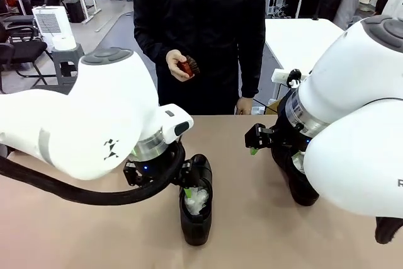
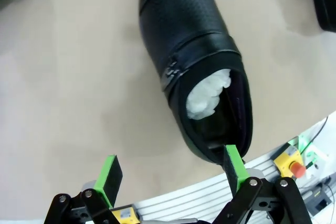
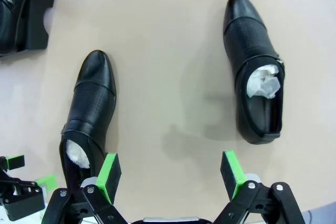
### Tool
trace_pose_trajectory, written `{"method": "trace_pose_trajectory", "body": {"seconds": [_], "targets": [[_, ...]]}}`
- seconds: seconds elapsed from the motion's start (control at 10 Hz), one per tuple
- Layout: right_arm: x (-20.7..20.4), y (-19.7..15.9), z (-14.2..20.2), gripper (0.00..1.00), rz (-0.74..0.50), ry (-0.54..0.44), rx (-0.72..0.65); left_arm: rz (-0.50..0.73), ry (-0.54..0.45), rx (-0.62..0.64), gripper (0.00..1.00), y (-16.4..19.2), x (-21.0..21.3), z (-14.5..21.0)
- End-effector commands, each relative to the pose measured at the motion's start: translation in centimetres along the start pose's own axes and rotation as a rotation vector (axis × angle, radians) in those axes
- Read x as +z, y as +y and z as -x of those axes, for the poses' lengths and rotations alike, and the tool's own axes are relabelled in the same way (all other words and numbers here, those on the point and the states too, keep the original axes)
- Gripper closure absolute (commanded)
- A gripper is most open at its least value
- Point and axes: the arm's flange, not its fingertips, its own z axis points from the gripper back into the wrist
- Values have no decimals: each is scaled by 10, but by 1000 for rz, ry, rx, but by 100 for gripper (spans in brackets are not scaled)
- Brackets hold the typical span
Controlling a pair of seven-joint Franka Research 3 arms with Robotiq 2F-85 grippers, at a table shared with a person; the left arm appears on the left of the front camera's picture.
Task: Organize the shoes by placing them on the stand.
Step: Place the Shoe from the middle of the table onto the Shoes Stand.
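Task barely begun.
My left tool (image 2: 171, 169) and right tool (image 3: 170, 167) gaped empty; one shoe (image 3: 13, 1) seemed on the stand (image 3: 41, 22), while left shoe (image 3: 92, 106) and right shoe (image 3: 254, 66) lay on the counter (image 3: 173, 45).

We see a paper-stuffed black shoe (image 1: 196, 212); our left gripper (image 1: 186, 184) hangs just above it, our right gripper (image 1: 257, 144) to its right, and beyond it a person's hand (image 1: 177, 64) holds a red-brown object (image 1: 189, 66).

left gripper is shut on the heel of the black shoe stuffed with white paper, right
No: the left gripper is open, its jaws wide apart by the heel of the black shoe stuffed with white paper, as the left wrist view shows.
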Motion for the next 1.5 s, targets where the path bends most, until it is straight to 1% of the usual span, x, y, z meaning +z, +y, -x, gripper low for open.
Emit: {"method": "trace_pose_trajectory", "body": {"seconds": [0.0,0.1,0.5,0.8,0.9,1.1,1.4], "targets": [[1,-1,-2,0,-19,1,3,-7,53,-69,0,-1,-7,-5],[1,-1,-2,0,-19,1,3,-7,80,-65,0,-4,-18,-8],[1,-1,-2,0,-19,1,3,5,93,-26,0,-11,-35,-7],[1,-1,-2,0,-19,1,3,-12,34,-3,0,-19,-13,-7],[1,-1,-2,0,-19,1,3,-11,37,6,0,-23,-6,-7],[1,-1,-2,0,-19,1,3,38,42,18,0,-41,8,-11],[1,-1,-2,0,-19,1,3,84,30,1,0,-73,0,-16]]}}
